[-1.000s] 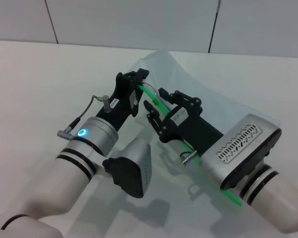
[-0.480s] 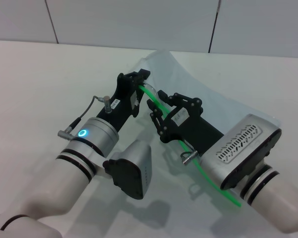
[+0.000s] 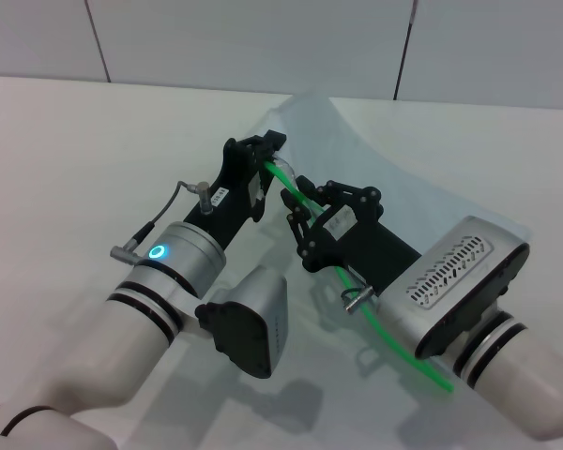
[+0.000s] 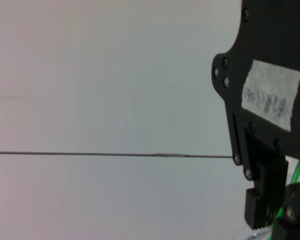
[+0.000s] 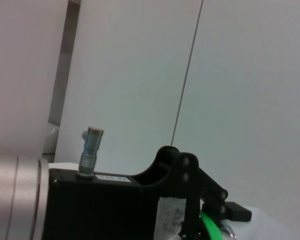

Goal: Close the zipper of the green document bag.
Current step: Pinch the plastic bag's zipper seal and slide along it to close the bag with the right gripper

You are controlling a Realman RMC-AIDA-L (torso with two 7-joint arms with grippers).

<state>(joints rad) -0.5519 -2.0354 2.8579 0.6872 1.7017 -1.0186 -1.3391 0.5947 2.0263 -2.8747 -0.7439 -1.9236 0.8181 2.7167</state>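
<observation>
Head view: I see both pincers meet over the green document bag (image 3: 394,178).
Left pincer (image 3: 267,155): clenched on the zipper (image 3: 296,190).
Right pincer (image 3: 296,208): closing on the zipper.
Bag: held up above the table.

No text can be read with certainty. A white label (image 4: 273,95) on the black left gripper body carries small handwritten characters, too blurred to make out. White stickers on both grippers in the head view (image 3: 218,197) (image 3: 335,221) bear marks too small to decipher.
</observation>
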